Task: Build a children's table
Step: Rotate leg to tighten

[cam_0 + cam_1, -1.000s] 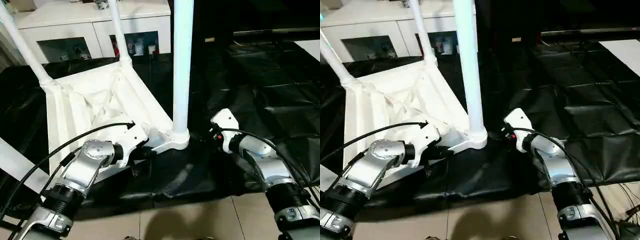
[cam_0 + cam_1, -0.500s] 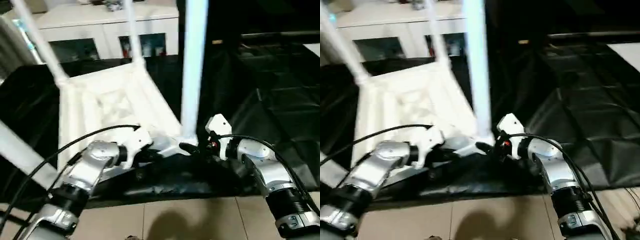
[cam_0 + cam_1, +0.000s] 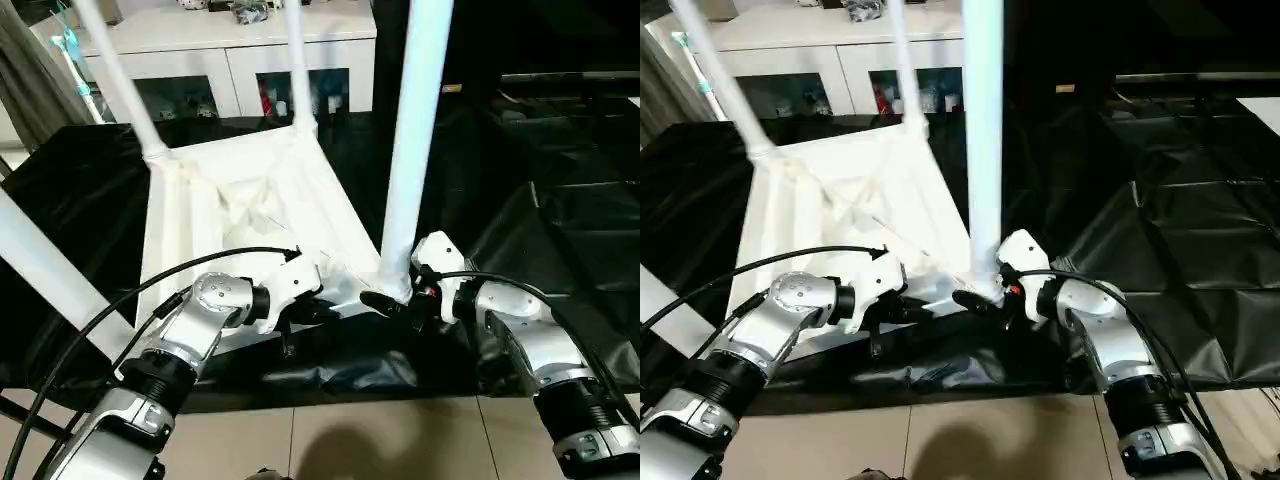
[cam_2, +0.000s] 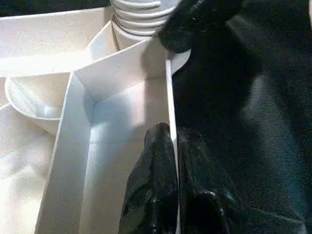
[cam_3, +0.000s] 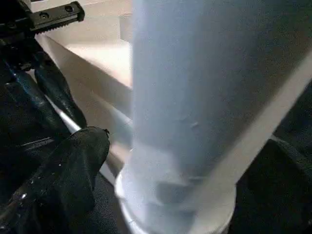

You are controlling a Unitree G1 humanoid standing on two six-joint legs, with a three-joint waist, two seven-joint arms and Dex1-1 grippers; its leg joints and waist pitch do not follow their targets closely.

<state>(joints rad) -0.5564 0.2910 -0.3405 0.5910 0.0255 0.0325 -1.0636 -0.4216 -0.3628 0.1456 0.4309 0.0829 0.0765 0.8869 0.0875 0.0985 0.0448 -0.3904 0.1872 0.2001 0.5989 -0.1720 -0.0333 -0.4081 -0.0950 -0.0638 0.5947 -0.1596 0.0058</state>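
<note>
The upturned table top lies on the black worktop, legs up. The left hand is clamped on its near rim; the right hand stands apart around the near leg, which should be gripped low by the socket

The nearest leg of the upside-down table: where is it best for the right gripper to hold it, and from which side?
Probably low on the nearest leg, just above its corner socket, coming from the robot's right. The right gripper is already open around its base. The left gripper pinches the rim on the other side.
</note>
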